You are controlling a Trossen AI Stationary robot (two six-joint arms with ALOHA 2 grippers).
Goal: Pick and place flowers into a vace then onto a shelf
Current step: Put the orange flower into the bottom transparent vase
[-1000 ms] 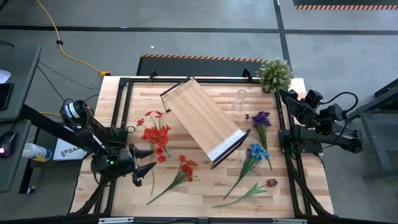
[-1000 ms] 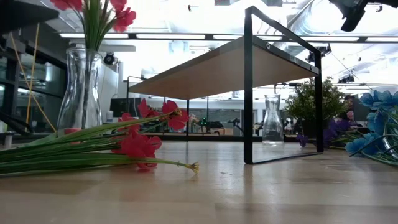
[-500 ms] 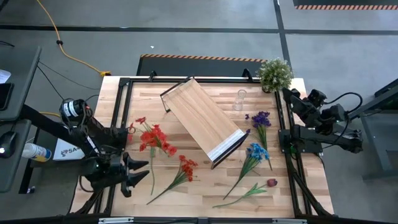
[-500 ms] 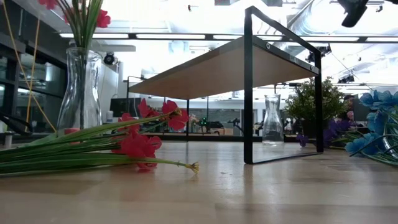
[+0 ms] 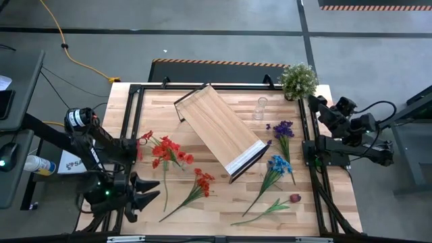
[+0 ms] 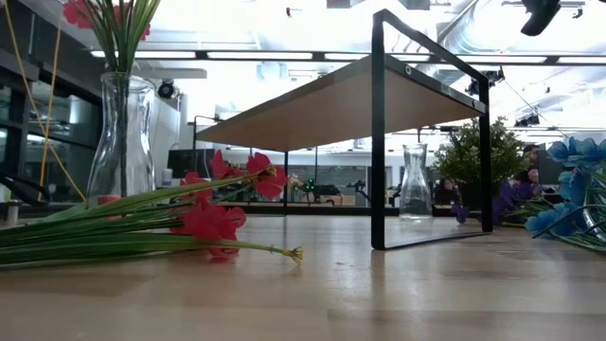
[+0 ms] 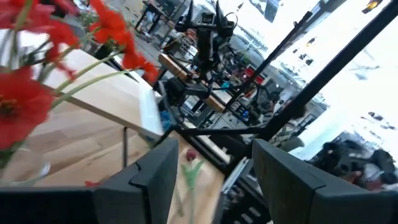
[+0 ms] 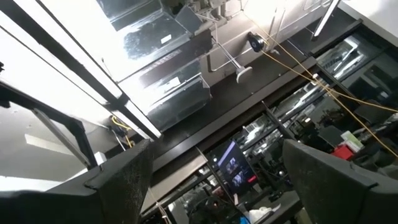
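Observation:
A clear glass vase (image 6: pixel 118 142) stands near the table's left side with red flowers (image 5: pixel 165 147) (image 6: pixel 118 28) upright in it. My left gripper (image 5: pixel 154 192) (image 7: pixel 214 180) hovers on the near side of them, level and pointing toward the table's right. It is open with nothing between its fingers. Orange-red flowers (image 5: pixel 201 179) (image 6: pixel 213 223) lie flat on the table to the right of that gripper. The shelf (image 5: pixel 219 131) (image 6: pixel 322 99) stands on its black legs, slantwise at mid-table. My right gripper (image 5: pixel 316 102) (image 8: pixel 214 180) waits open at the far right, tipped upward.
Purple (image 5: pixel 282 128), blue (image 5: pixel 277 165) and dark red (image 5: pixel 295 198) flowers lie on the table's right half. A second, empty glass vase (image 5: pixel 260 108) (image 6: pixel 415 185) stands beyond the shelf. A bushy potted plant (image 5: pixel 298 79) stands at the far right corner.
My left gripper has risen and drawn back toward the table's near left corner, away from the vase, and its arm has left the low view. The red flowers in the vase have swung over, their blooms shifting toward the table's left. The vase has stayed put.

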